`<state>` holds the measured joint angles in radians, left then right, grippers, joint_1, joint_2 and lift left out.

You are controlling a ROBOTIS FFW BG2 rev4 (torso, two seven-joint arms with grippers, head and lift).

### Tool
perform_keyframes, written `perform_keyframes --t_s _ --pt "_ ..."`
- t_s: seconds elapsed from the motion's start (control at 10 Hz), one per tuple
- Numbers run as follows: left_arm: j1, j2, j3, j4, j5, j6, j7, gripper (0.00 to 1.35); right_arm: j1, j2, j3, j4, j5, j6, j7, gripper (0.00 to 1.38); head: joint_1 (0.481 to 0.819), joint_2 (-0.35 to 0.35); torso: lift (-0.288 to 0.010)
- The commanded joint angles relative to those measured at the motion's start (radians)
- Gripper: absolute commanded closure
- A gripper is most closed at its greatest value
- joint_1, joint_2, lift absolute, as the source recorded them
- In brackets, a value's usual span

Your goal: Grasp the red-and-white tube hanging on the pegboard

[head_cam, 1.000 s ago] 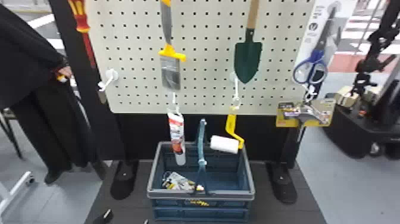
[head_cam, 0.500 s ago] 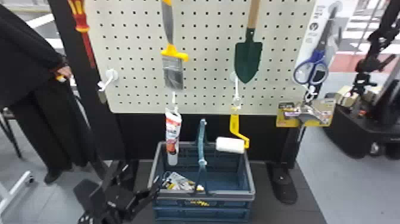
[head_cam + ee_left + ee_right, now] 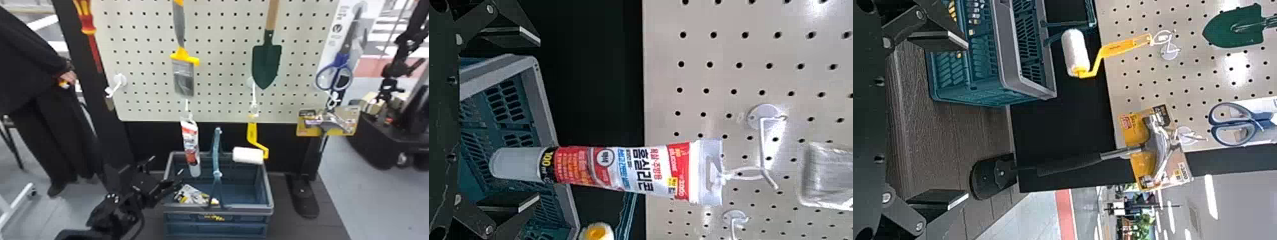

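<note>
- The red-and-white tube (image 3: 190, 145) (image 3: 619, 167) hangs by a white tie from a white hook on the pegboard (image 3: 223, 79) (image 3: 729, 75), straight above the crate's back rim, cap end down.
- Its body is red and white with dense print and a narrow black band next to the cap. The hung end is flat and crimped, and the cap is pale grey and cylindrical.
- The crate (image 3: 217, 209) (image 3: 536, 100) (image 3: 1023, 50) is blue plastic with slotted lattice walls and a grey rim, and it stands on the dark tabletop (image 3: 287, 226).
- Inside the crate lies a crinkled packet (image 3: 191, 195) printed in yellow, black and white. The crate's pale blue handle (image 3: 217, 166) stands upright across the middle.
- A paint roller (image 3: 248, 155) (image 3: 1075, 52) with a white fuzzy sleeve and a bent yellow handle hangs above the crate's back right corner.
- Higher above the crate hang a paintbrush (image 3: 183, 75) with a yellow collar and a green trowel (image 3: 266, 65) (image 3: 1235, 25) with a wooden handle.
- The left gripper (image 3: 166, 174) (image 3: 529, 120) sits just beside the crate's left wall, below the tube. Its flat black fingers are spread apart and do not touch the tube.
- In the right wrist view, the right gripper (image 3: 959, 120) faces the black panel to the right of the crate with its fingers spread wide and nothing between them.
</note>
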<state>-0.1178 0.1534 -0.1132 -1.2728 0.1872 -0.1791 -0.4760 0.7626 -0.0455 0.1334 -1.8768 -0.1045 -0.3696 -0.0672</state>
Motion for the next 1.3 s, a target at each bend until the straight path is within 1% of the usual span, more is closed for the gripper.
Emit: perform_keyframes --t_s 0.0,0.2,0.4,0.6,0.7,0.8,0.9,1.0,1.1,1.2 --pt "-0.081 0.006 -0.033 0.088 0.021 -0.003 -0.018 0.21 -0.004 0.004 0.0 0.003 0.0 0.001 0.004 0.24 0.549 0.0 -0.1" --pt "-0.163 0.006 -0.065 0.184 0.046 -0.033 -0.044 0.21 -0.019 0.009 0.0 0.017 0.002 0.001 0.023 0.24 0.549 0.0 -0.1" --pt "-0.202 0.003 -0.082 0.192 0.048 -0.029 -0.049 0.21 -0.025 0.016 0.0 0.027 0.002 0.001 0.032 0.24 0.549 0.0 -0.1" --pt "-0.285 0.002 -0.126 0.25 0.049 -0.017 -0.076 0.21 -0.034 0.018 0.0 0.035 0.002 0.001 0.041 0.24 0.549 0.0 -0.1" --pt "-0.29 0.003 -0.131 0.258 0.052 -0.017 -0.078 0.21 -0.038 0.019 0.0 0.04 0.002 0.001 0.047 0.24 0.549 0.0 -0.1" --pt "-0.29 0.003 -0.128 0.258 0.052 -0.014 -0.081 0.29 -0.036 0.019 0.0 0.04 0.002 0.001 0.049 0.24 0.549 0.0 -0.1" --pt "-0.288 0.003 -0.131 0.258 0.058 -0.016 -0.081 0.71 -0.036 0.021 0.0 0.04 0.0 0.001 0.049 0.24 0.549 0.0 -0.1" --pt "-0.285 0.003 -0.135 0.258 0.061 -0.022 -0.075 1.07 -0.036 0.021 0.0 0.044 0.0 0.001 0.049 0.24 0.549 0.0 -0.1" --pt "-0.285 0.003 -0.137 0.258 0.06 -0.029 -0.072 1.12 -0.036 0.021 0.0 0.044 0.0 0.001 0.049 0.25 0.549 0.0 -0.1" --pt "-0.285 0.003 -0.141 0.258 0.06 -0.033 -0.069 1.12 -0.036 0.021 0.0 0.044 0.0 0.001 0.049 0.25 0.549 0.0 -0.1"
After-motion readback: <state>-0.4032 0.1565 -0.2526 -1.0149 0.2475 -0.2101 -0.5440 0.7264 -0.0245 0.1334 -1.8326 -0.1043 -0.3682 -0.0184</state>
